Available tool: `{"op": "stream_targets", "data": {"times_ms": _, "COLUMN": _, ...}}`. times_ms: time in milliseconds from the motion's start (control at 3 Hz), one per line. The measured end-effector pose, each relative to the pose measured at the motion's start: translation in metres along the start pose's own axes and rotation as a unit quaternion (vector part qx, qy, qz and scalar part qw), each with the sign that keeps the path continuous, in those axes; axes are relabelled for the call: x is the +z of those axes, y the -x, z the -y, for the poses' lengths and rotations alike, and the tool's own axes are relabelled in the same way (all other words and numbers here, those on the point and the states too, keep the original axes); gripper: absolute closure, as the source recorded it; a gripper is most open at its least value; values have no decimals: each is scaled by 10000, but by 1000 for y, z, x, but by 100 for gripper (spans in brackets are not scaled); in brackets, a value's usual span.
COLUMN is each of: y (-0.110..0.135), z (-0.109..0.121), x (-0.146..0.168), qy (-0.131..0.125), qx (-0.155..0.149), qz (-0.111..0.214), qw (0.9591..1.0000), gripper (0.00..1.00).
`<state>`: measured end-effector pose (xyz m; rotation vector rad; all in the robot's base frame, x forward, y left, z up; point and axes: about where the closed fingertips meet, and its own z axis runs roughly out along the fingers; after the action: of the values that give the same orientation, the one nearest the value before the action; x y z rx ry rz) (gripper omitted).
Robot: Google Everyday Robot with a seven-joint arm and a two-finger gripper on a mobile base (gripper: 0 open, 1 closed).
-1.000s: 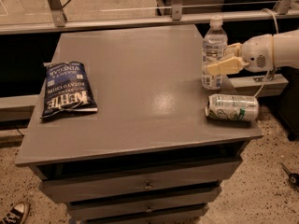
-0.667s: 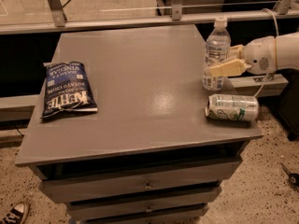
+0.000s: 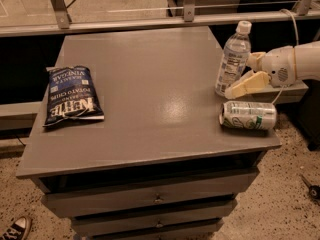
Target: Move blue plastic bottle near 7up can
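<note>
The blue plastic bottle [image 3: 232, 59] is clear with a white cap and a printed label. It stands at the table's right edge, leaning with its cap to the right. My gripper [image 3: 239, 76] reaches in from the right. Its near cream finger [image 3: 247, 85] lies against the bottle's lower side, and its far finger [image 3: 256, 59] shows just behind the bottle, but the jaws are open and do not grip the bottle. The 7up can [image 3: 247, 115] is silver with green markings. It lies on its side at the front right corner, just in front of the bottle and gripper.
A dark blue bag of potato chips [image 3: 71, 95] lies on the left of the grey table [image 3: 150, 84]. Drawers sit below the tabletop. A metal rail [image 3: 150, 21] runs behind the table. The arm's white body [image 3: 295, 64] hangs off the right edge.
The bottle has tipped, with its cap now further right and its base slightly left. The gripper has dropped a little lower beside it. The can and chips bag have not moved.
</note>
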<state>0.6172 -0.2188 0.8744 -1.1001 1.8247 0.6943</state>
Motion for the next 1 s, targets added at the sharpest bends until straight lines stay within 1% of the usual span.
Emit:
{"op": "stream_targets", "data": {"times_ms": 333, "y": 8, "z": 10, "x": -19, "qy": -180, "qx": -101, "qz": 34, "qw": 9998, "gripper": 0}}
{"op": "stream_targets", "data": {"times_ms": 667, "y": 24, "z": 32, "x": -61, "qy": -546, "qx": -233, "qz": 190, "qw": 9981, "gripper": 0}}
{"op": "stream_targets", "data": {"times_ms": 1000, "y": 36, "z": 53, "x": -132, "qy": -1164, "qx": -394, "qz": 312, "qw": 9919, "gripper": 0}}
